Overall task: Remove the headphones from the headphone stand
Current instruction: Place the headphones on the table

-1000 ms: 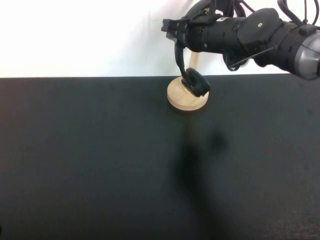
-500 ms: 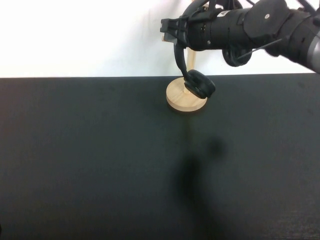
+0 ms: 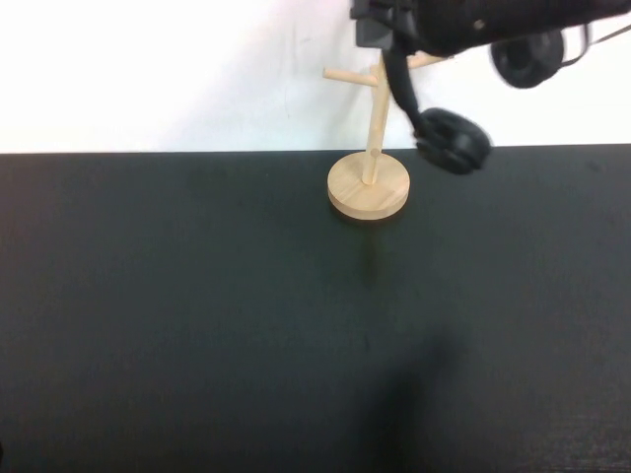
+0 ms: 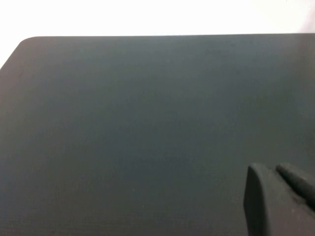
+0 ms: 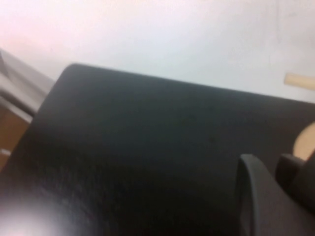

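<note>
Black headphones hang from right gripper, clamped on headband, just right of headphone stand pole; left gripper parked, fingers indeterminate.

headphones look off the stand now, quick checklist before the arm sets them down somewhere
1. Headphones free of the headphone stand: ok, they hang to its right, above the table.
2. Held by the right gripper: ok, the headband hangs from it at the top edge of the high view.
3. Stand upright: ok, base flat on the table.
4. Second ear cup clear of the pegs: ok, it shows right of them.
5. Grip security: cannot tell, contact is hidden.
6. Left gripper out of the way: ok, low over bare table.
</note>
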Robot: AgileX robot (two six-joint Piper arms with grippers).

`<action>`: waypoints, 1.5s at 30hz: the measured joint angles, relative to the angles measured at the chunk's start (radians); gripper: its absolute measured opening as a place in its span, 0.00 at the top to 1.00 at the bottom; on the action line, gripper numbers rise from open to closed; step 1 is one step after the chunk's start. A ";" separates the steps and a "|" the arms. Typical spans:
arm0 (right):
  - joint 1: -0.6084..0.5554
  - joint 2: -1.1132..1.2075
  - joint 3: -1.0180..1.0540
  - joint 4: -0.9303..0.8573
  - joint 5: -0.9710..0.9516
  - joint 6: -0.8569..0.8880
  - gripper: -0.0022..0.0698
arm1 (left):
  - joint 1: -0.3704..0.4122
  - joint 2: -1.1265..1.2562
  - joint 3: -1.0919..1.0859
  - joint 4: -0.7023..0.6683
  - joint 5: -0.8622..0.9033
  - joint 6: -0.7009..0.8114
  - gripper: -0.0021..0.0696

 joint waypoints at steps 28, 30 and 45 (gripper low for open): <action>0.269 -0.066 0.512 -0.378 0.090 0.553 0.97 | 0.000 0.000 0.000 0.000 0.000 0.000 0.97; 0.269 -0.011 0.490 -0.346 0.085 0.524 0.97 | 0.000 0.000 0.000 0.000 0.000 0.000 0.97; 0.231 0.352 0.306 -0.233 0.075 0.463 0.97 | 0.000 0.000 0.000 0.000 0.000 0.000 0.97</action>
